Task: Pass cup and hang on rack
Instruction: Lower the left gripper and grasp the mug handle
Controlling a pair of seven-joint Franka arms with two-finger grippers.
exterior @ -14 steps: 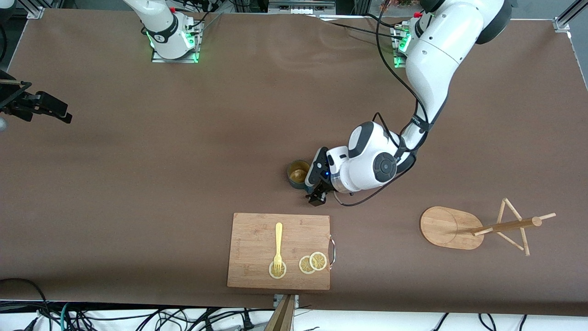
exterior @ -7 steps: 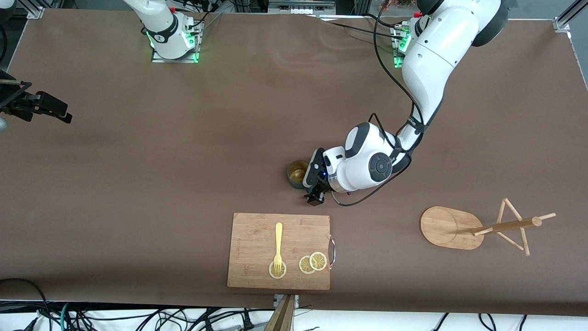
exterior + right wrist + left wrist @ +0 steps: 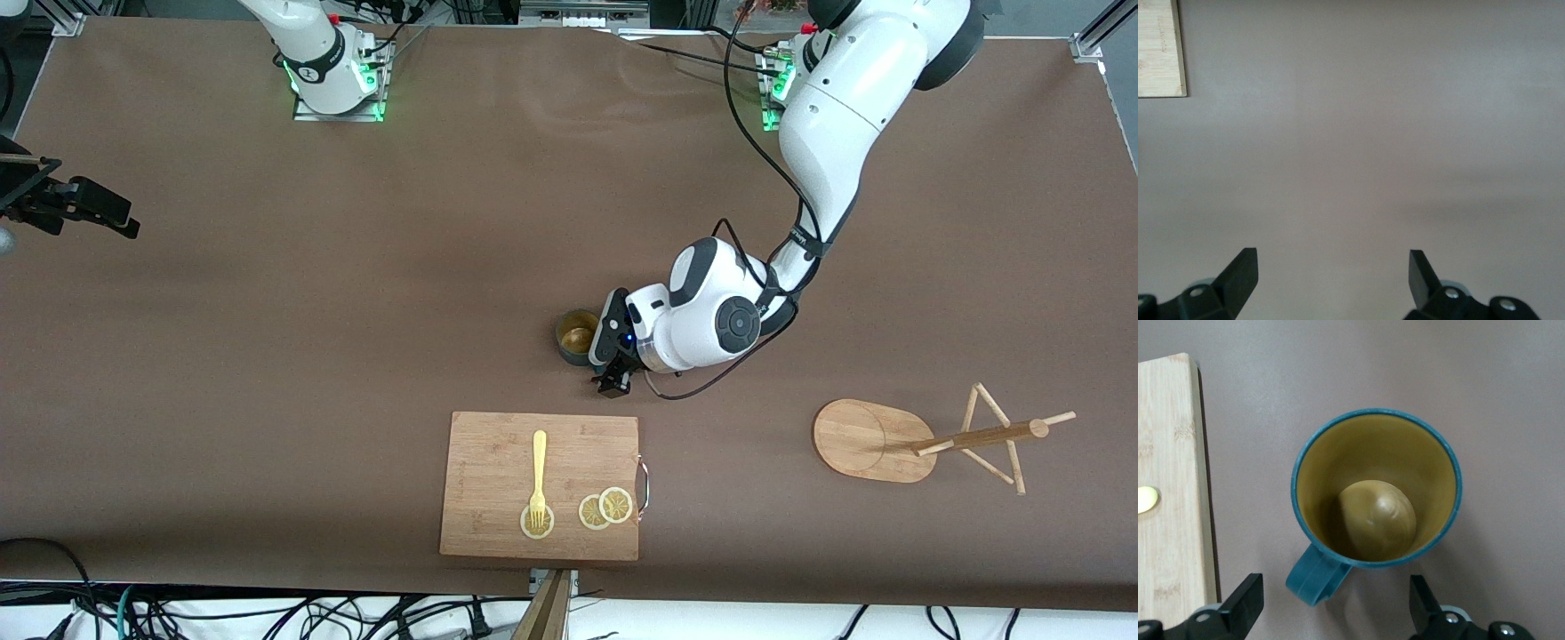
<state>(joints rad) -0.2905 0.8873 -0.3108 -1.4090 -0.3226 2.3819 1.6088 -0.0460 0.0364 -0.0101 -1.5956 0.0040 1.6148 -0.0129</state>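
The cup [image 3: 577,337] stands upright on the brown table [image 3: 267,311] near its middle, its yellow-orange inside showing and its teal handle [image 3: 1317,577] pointing toward the left gripper [image 3: 1335,608], which sits low just beside the cup on the side toward the left arm's end of the table. That gripper's two black fingers [image 3: 1245,600] are spread wide, one on either side of the handle, and neither touches the cup. Nearer to the front camera than the cup lies a rectangular wooden cutting board [image 3: 498,444] bearing a yellow fork [image 3: 538,471] and three lemon slices [image 3: 605,508]. The rack [image 3: 867,440] stands well apart from the cup toward the left arm's end of the table, its pole and pegs rising from an oval base. The right arm waits; the right gripper [image 3: 1333,277] hangs over bare table with its fingers apart and nothing between them.
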